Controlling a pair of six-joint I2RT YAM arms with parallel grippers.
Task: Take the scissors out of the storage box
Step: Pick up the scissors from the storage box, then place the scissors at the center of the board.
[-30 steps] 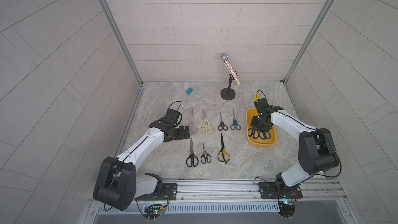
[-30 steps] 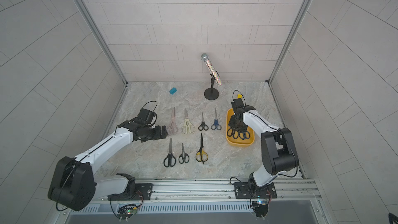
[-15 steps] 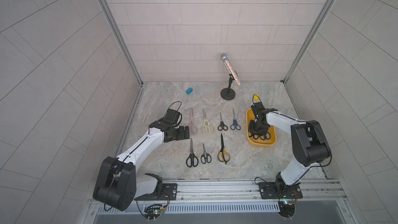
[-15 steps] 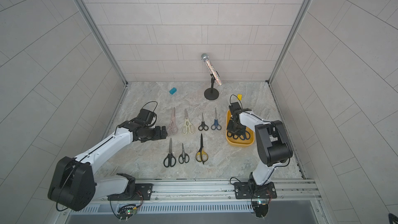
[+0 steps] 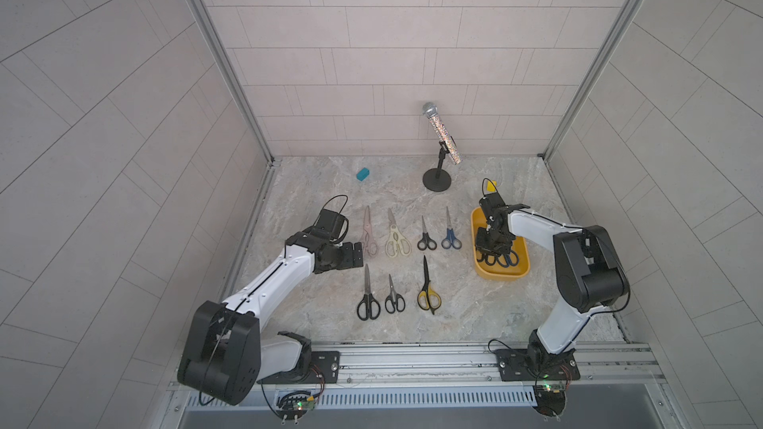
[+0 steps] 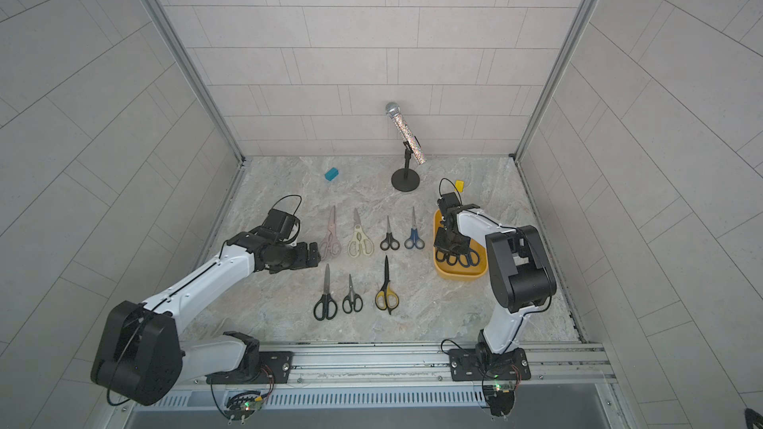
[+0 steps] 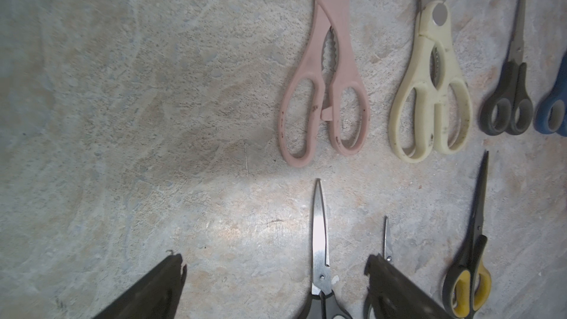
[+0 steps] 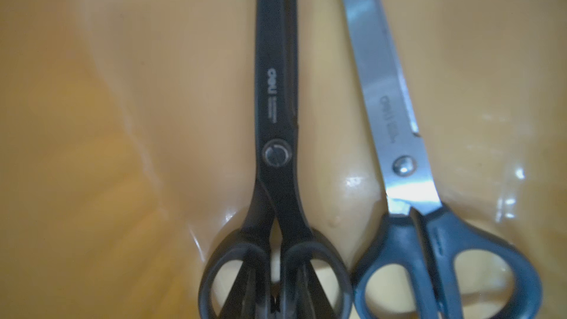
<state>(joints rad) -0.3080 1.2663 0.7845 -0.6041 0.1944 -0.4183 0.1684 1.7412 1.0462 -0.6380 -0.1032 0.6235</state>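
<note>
The mustard storage box (image 5: 501, 276) (image 6: 458, 276) sits at the table's right. Two pairs of scissors lie in it: an all-black pair (image 8: 276, 118) and a blue-handled pair (image 8: 383, 102). My right gripper (image 5: 489, 245) (image 6: 450, 247) (image 8: 276, 302) reaches down into the box, a finger in each loop of the black pair, shut on the bars between the loops. Several more scissors lie in two rows on the table, among them pink (image 5: 368, 233), cream (image 5: 396, 237) and yellow-and-black (image 5: 427, 293). My left gripper (image 5: 357, 255) (image 7: 274, 259) hovers open beside the pink pair, holding nothing.
A glittery microphone on a round black stand (image 5: 437, 167) is at the back. A teal block (image 5: 362, 174) lies back left and a tiny yellow block (image 5: 491, 186) lies behind the box. Tiled walls close in three sides and a metal rail runs along the front.
My right arm's elbow folded up while its gripper stayed over the handles in the box, and its jaws narrowed onto the black pair. The left arm has not moved.
</note>
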